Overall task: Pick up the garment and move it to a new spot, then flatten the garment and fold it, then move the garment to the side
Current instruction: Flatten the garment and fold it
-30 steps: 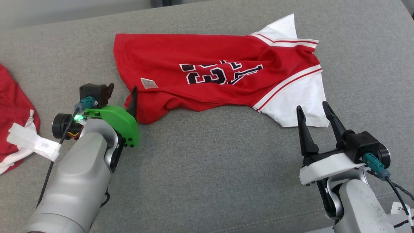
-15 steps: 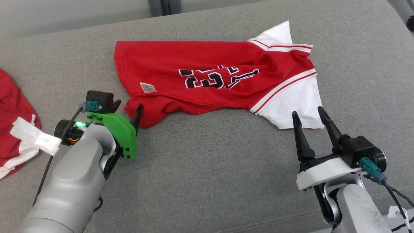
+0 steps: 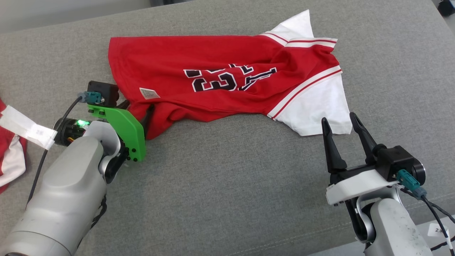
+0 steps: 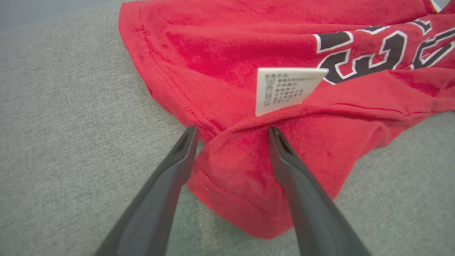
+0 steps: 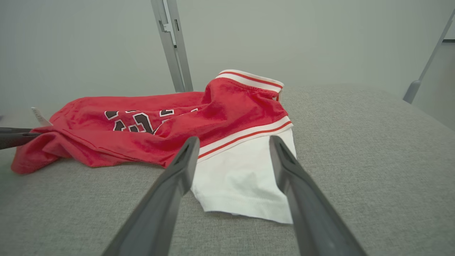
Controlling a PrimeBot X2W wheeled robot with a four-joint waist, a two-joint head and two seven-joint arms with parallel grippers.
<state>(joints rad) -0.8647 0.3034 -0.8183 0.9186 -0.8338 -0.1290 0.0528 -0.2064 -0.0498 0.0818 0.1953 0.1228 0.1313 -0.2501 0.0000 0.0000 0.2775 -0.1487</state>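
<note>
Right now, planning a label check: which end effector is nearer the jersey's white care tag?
Left. The left end effector straddles the jersey beside the care tag; the right end effector sits by the white sleeve.

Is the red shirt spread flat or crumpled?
Crumpled, not flat: the red shirt lies bunched on the grey surface, its near edge rolled into folds.

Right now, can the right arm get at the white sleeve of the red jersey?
Probably yes: the right tool is open and points straight at the white sleeve, with just grey cushion between them.
</note>
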